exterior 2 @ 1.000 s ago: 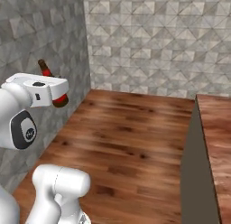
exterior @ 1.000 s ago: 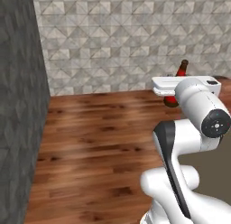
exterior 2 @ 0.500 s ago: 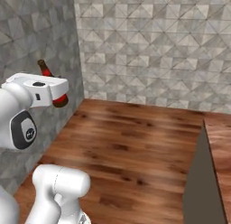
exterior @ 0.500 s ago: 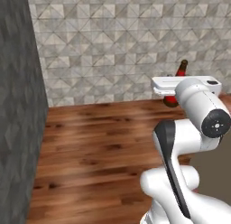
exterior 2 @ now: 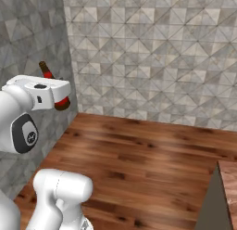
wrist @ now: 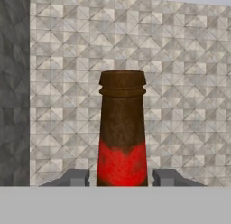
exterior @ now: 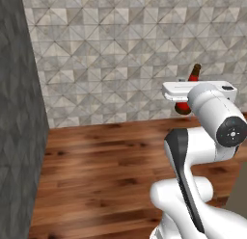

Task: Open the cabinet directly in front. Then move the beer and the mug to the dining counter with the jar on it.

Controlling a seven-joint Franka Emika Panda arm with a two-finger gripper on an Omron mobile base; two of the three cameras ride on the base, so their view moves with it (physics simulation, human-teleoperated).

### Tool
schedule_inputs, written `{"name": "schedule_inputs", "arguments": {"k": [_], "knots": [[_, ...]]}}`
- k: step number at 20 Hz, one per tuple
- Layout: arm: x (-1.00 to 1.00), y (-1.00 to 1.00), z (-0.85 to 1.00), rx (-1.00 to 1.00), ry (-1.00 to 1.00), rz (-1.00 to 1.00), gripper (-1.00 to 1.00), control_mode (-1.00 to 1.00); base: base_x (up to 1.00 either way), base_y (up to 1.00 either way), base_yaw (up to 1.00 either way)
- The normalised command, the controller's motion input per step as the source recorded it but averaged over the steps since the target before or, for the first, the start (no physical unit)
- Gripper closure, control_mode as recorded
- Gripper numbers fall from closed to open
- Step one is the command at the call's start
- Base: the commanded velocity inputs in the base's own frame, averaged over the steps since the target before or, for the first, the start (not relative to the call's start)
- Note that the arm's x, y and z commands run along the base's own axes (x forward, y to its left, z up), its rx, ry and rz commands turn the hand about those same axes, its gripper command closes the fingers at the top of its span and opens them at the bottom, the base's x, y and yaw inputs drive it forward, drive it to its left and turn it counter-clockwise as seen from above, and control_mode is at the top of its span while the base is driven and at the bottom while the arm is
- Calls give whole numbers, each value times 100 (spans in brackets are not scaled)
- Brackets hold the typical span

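My gripper is shut on the beer, a dark brown bottle with a red label. Its neck rises upright between the two dark fingertips. From the left base view the beer sticks up behind the white hand, and the gripper holds it high in the air. In the right base view the beer leans a little above the gripper, its round bottom showing below the hand. The cabinet, the mug and the jar are out of view.
A pale tiled wall stands ahead over a wooden floor. A dark grey wall closes the left side. A counter corner with a reddish wood top and beige side sits at the lower right.
The wall ahead has come nearer, so the base has moved: the grey wall corner and counter edge slid across both base views. The beer stays held at the same height.
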Motion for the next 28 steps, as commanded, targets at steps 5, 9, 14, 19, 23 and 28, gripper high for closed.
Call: {"name": "schedule_inputs", "arguments": {"k": [5, 9, 14, 19, 23, 28], "knots": [[0, 0, 0, 0, 0, 0, 100, 100, 100, 0, 0], [0, 0, 0, 0, 0, 0, 100, 100, 100, 0, 0], [0, 0, 0, 0, 0, 0, 100, 100, 100, 0, -11], [0, 0, 0, 0, 0, 0, 100, 100, 100, 10, -35], [0, 0, 0, 0, 0, 0, 100, 100, 96, 14, -64], [0, 0, 0, 0, 0, 0, 100, 100, 58, 0, -86]]}}
